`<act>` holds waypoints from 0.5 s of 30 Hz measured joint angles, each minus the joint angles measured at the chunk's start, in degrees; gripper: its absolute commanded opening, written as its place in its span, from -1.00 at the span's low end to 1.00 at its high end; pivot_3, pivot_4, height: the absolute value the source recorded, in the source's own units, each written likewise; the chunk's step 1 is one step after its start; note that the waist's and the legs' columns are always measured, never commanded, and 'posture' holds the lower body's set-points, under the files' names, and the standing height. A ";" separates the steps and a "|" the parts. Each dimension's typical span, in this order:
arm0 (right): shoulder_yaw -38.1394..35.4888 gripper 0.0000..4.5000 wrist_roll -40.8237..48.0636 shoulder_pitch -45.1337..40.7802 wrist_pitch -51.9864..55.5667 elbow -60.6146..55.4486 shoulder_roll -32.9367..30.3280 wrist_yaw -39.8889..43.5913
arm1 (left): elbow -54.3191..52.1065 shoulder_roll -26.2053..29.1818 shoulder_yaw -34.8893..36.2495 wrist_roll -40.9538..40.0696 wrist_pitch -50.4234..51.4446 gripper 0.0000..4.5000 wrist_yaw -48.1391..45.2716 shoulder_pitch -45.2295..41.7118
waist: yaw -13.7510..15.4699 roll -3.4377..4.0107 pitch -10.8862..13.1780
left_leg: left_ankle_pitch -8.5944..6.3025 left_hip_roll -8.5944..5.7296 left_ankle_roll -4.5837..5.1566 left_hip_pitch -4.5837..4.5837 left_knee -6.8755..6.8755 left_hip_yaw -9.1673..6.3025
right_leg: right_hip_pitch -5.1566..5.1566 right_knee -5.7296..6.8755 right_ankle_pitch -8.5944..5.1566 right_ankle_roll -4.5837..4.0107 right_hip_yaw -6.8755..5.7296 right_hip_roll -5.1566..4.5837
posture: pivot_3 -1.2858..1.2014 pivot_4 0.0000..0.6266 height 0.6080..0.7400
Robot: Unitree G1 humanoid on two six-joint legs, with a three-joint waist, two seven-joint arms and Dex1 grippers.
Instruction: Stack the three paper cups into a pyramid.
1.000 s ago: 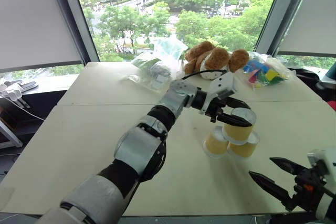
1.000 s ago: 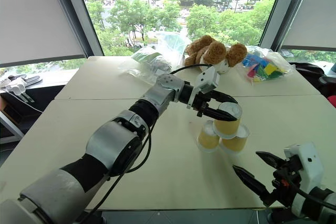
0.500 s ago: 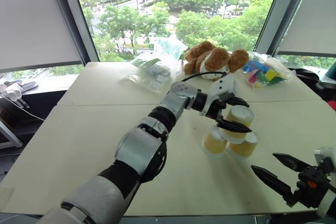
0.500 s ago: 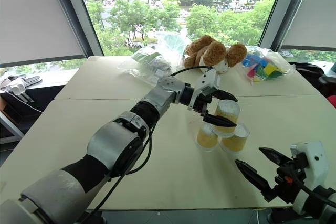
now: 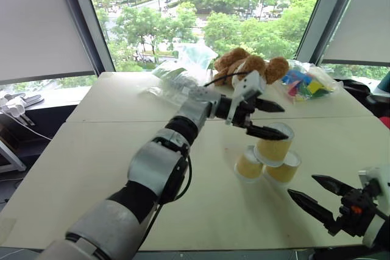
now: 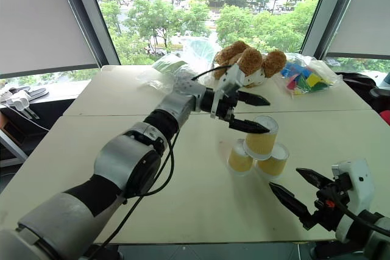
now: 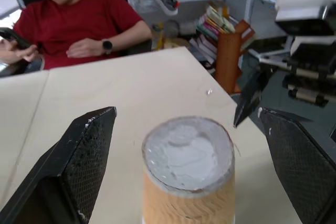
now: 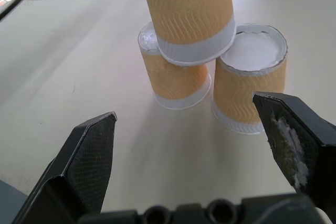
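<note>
1. Tabletop [image 5: 91, 162]: pale and wide, with a teddy bear [image 5: 247, 67] and plastic bags [image 5: 183, 77] at its far edge by the window.
2. Person [image 7: 79, 24] in a red shirt, seated past the tabletop's end; the left wrist view catches this.
3. Left claw [image 5: 259, 119]: released, jaws wide, level, hovering just above the top cup [image 5: 274, 144] and clear of it.
4. Right claw [image 5: 320, 196]: spread wide and empty, near the tabletop's front edge, pointing at the cups.
5. Pyramid up! Two cups [image 8: 176, 77] upside down side by side, the third upside down across both. The right wrist view shows its rim bridging them.
</note>
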 measured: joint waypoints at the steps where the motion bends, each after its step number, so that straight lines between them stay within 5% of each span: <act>1: -0.03 1.00 -0.01 -0.07 0.00 0.19 -0.08 0.01 | -0.83 2.25 0.96 -0.94 0.58 0.99 0.00 -0.47 | -0.15 0.02 -0.01 | 0.00 0.02 0.00 0.01 -0.02 0.00 | -0.02 0.02 0.00 0.01 0.00 0.02 | 0.03 -0.52 1.00; 7: -2.61 1.00 0.98 3.37 -0.41 0.23 0.77 1.68 | -11.97 18.23 1.64 -2.22 8.27 0.99 -4.28 9.27 | -1.42 0.30 -0.18 | 0.00 0.04 0.00 0.16 -0.09 -0.01 | -0.04 0.20 0.00 0.00 0.01 0.01 | 0.03 -0.52 1.00; 12: -3.84 1.00 0.18 5.93 -2.04 2.69 2.81 3.90 | -48.94 34.04 -2.04 -2.95 30.21 0.99 -3.07 45.97 | -2.08 0.33 -0.21 | 0.00 0.01 0.00 0.26 -0.38 -0.18 | -0.22 0.30 0.05 -0.09 0.20 0.00 | 0.03 -0.52 1.00; 15: -3.20 1.00 -0.45 5.71 -2.43 3.78 2.91 4.62 | -58.79 34.94 -2.47 -4.39 36.64 0.99 0.37 51.84 | 0.23 0.27 -0.17 | 0.01 -0.19 -0.02 -0.13 0.16 -0.77 | -0.27 0.23 0.14 -0.25 0.20 0.10 | 0.03 -0.52 1.00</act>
